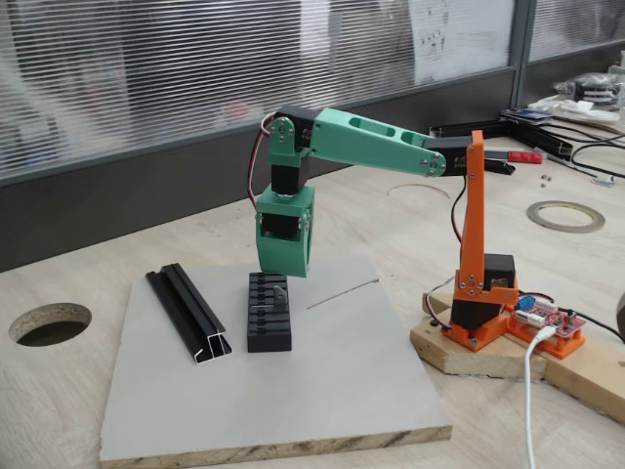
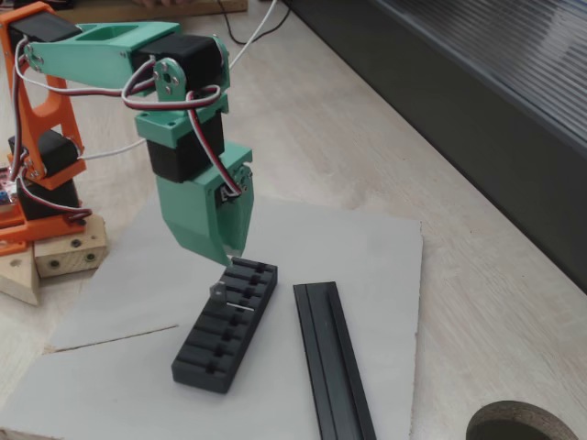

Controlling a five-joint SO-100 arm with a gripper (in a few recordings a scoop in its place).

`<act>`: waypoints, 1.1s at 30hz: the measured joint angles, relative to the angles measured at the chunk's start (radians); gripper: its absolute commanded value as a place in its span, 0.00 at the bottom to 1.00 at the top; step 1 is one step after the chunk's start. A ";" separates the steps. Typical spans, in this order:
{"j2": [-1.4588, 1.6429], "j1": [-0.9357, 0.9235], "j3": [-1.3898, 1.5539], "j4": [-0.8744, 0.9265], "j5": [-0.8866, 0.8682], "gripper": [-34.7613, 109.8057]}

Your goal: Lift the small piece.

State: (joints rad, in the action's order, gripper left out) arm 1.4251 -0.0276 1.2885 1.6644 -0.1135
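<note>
Your gripper (image 2: 229, 249) hung tip-down just above the far end of the ribbed block (image 2: 227, 324), its green jaws drawn nearly together and holding nothing. The small piece (image 2: 218, 291) sat on the block's top near the middle, just below the tips and apart from them; it showed there in the other fixed view too (image 1: 278, 292). The rail (image 1: 188, 314) lay beside the block on the grey board (image 1: 332, 391), which rested on your counter (image 1: 59, 391).

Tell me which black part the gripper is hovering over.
The ribbed block, not the long channel rail lying beside it. The gripper hangs right above the block's far end, and the small silvery piece sits near the block's middle.
</note>
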 measured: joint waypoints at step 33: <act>-0.006 -0.005 0.000 -0.012 0.222 0.50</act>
State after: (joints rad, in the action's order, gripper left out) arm 1.4189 -0.0322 1.2885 1.6521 0.1089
